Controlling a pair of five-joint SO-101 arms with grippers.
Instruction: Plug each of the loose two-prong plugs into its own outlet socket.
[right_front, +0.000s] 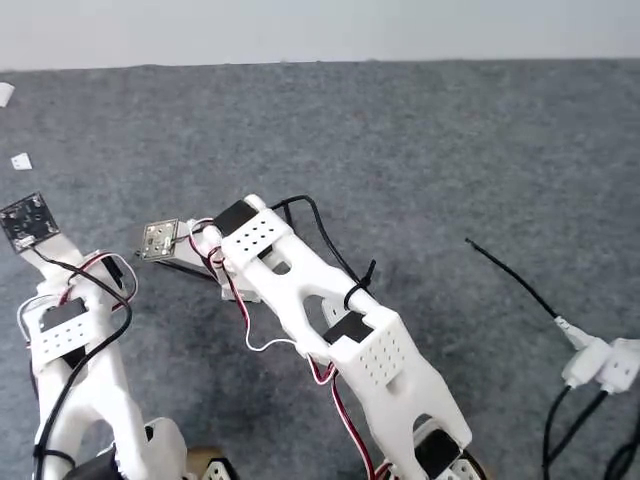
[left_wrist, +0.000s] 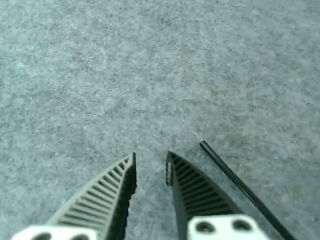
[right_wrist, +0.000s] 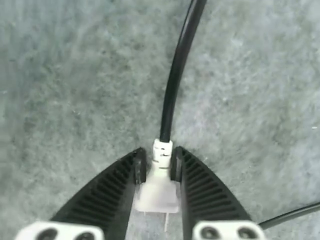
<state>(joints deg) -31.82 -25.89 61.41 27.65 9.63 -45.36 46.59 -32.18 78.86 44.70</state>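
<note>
My right gripper (right_wrist: 159, 152) is shut on a white two-prong plug (right_wrist: 157, 187), held low over the grey carpet. The plug's prongs point back toward the wrist, and its black cable (right_wrist: 177, 65) runs away from the fingers. My left gripper (left_wrist: 150, 157) hangs open just above the carpet with nothing between its fingers, and a thin black cable (left_wrist: 240, 185) lies beside one of them. In the high view, two white connectors (right_front: 600, 365) with black cables lie together at the right edge. Both arms stand at the left and middle, and their fingers are hidden under the wrists.
Grey carpet (right_front: 420, 150) covers the whole surface. A thin black cable (right_front: 510, 278) leads from the open carpet down to the white connectors. Another black cable (right_wrist: 290, 215) crosses one corner of the right wrist view. Two small white scraps (right_front: 20, 160) lie at the far left.
</note>
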